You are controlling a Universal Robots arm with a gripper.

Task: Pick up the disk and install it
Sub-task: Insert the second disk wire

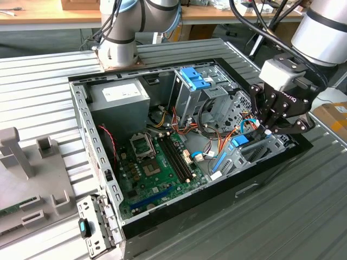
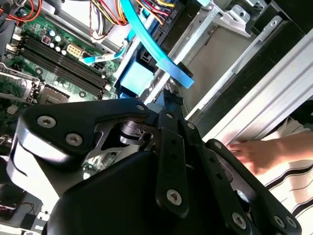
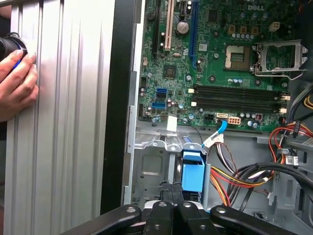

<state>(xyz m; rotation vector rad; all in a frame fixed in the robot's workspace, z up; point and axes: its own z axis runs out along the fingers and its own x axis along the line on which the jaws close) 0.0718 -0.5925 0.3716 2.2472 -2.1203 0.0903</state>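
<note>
The gripper (image 3: 171,193) hangs over the drive bay (image 3: 151,171) at the edge of the motherboard (image 3: 215,63), its jaws drawn together. Its tips are right above the blue carrier rail of the disk (image 3: 192,171), which sits edge-up in that bay just off the board; whether they actually pinch it is hidden. My worry is a skewed disk jamming its rails in the bay, or snagging the loose wires (image 3: 239,174) and the thin blue cable (image 3: 219,128) between bay and board, while a person's hand (image 3: 17,83) rests on the ribbed table (image 3: 68,122) across the case wall from the board
</note>
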